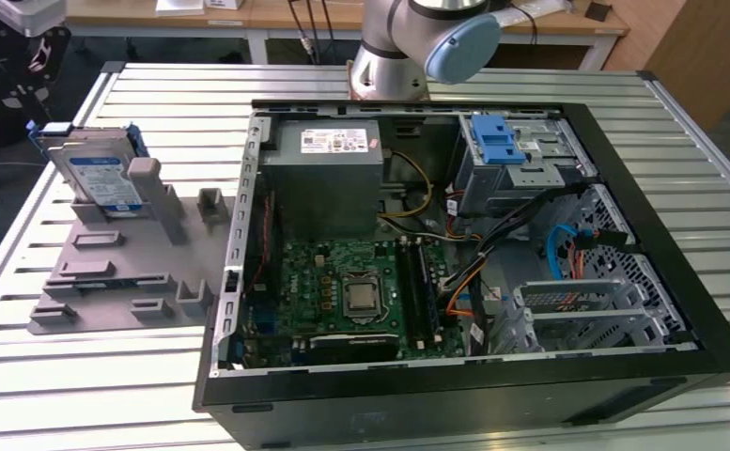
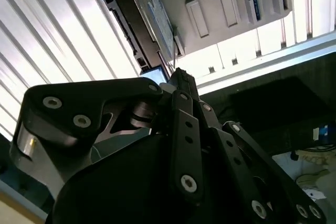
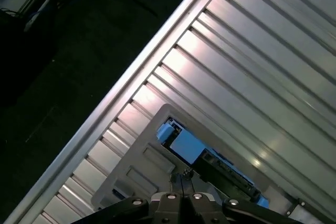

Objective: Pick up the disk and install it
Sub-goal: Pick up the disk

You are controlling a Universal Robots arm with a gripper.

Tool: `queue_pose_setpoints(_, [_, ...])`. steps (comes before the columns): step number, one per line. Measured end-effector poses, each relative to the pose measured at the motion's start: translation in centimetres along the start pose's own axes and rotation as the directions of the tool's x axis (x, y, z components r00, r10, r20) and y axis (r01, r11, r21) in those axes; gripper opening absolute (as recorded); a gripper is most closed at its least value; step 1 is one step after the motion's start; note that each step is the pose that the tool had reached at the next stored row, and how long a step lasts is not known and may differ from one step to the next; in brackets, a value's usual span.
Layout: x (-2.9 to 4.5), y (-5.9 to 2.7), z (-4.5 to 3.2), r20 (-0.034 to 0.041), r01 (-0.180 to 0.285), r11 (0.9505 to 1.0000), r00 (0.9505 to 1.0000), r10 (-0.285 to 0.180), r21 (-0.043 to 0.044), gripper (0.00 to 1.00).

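Observation:
The disk (image 1: 99,175), a silver hard drive with a white-and-blue label in a blue plastic frame, stands on edge in a grey slotted holder (image 1: 114,282) at the exterior view's left. Both wrist views look down on it: its labelled face (image 2: 157,22) shows in the second wrist view, and its top edge with the blue frame (image 3: 207,157) shows in the first wrist view. My gripper (image 3: 181,178) hangs above the disk and apart from it. Its fingertips (image 2: 179,77) are pressed together with nothing between them.
An open black computer case (image 1: 665,202) lies flat on the slatted metal table (image 1: 151,94). Inside it are a grey power supply (image 1: 327,164), a green motherboard (image 1: 352,291) and a blue-latched drive cage (image 1: 505,150). The arm's base (image 1: 396,56) stands behind the case.

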State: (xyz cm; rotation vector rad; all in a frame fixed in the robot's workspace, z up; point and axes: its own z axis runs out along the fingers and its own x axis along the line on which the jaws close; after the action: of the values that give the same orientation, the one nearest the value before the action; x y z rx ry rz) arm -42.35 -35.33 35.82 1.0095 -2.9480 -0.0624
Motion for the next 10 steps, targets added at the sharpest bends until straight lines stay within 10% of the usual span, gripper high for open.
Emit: queue_pose_setpoints(10, [-0.01, -0.01, 0.06, 0.0106, 0.128, 0.9917, 0.9916, -0.129, 0.0092, 0.11])
